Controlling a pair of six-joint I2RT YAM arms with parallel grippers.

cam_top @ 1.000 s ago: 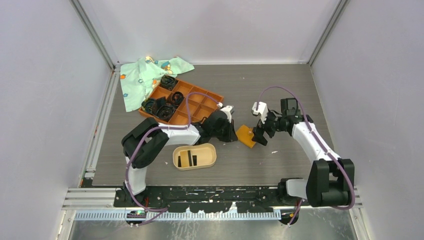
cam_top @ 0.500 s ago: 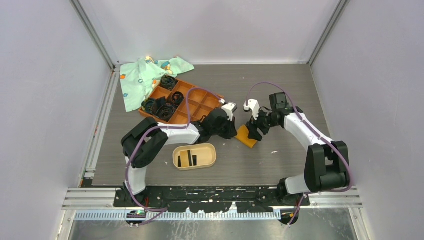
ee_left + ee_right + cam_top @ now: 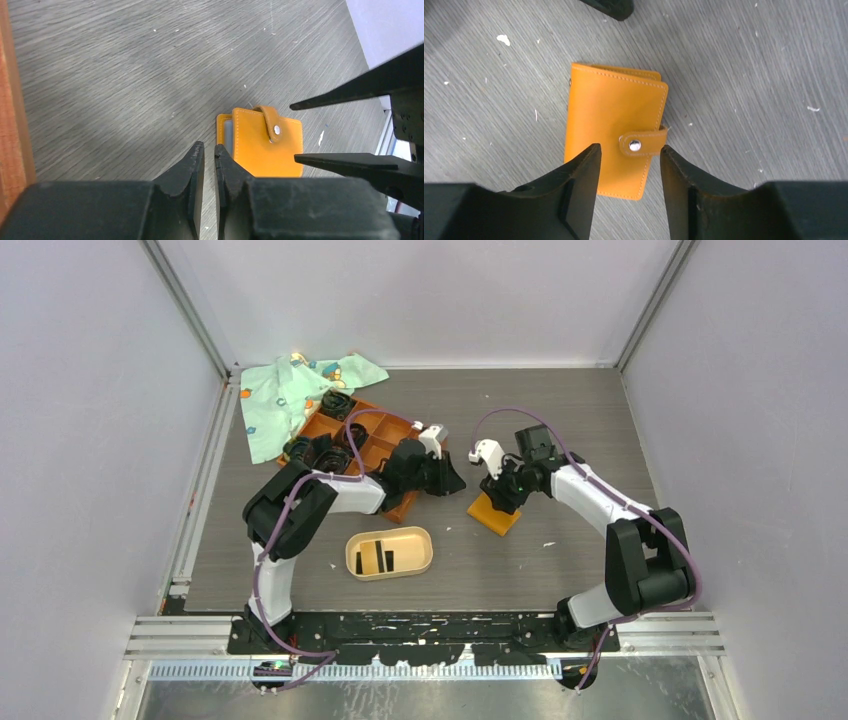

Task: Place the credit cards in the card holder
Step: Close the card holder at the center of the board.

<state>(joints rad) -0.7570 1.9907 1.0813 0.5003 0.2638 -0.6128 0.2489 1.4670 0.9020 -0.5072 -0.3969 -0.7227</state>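
Note:
The beige oval card holder (image 3: pixel 428 553) sits near the front centre, with a few gold and black credit cards (image 3: pixel 385 558) lying inside it. A closed orange snap wallet (image 3: pixel 494 515) lies flat on the table to its upper right. My right gripper (image 3: pixel 501 500) hovers just above the wallet, open and empty; in the right wrist view its jaws (image 3: pixel 630 150) straddle the snap strap end of the wallet (image 3: pixel 609 115). My left gripper (image 3: pixel 446 482) is shut and empty, left of the wallet. In the left wrist view (image 3: pixel 209 147) it is a little short of the wallet (image 3: pixel 265 145).
A large orange grid tray (image 3: pixel 392 439) with black coiled bands stands at the back left, under my left arm. A patterned green cloth (image 3: pixel 285 390) lies behind it. The right gripper's fingers (image 3: pixel 350 90) show in the left wrist view.
My left gripper has pulled back and left, away from the wallet, towards the grid tray. My right gripper has moved left over the wallet, which now lies flat.

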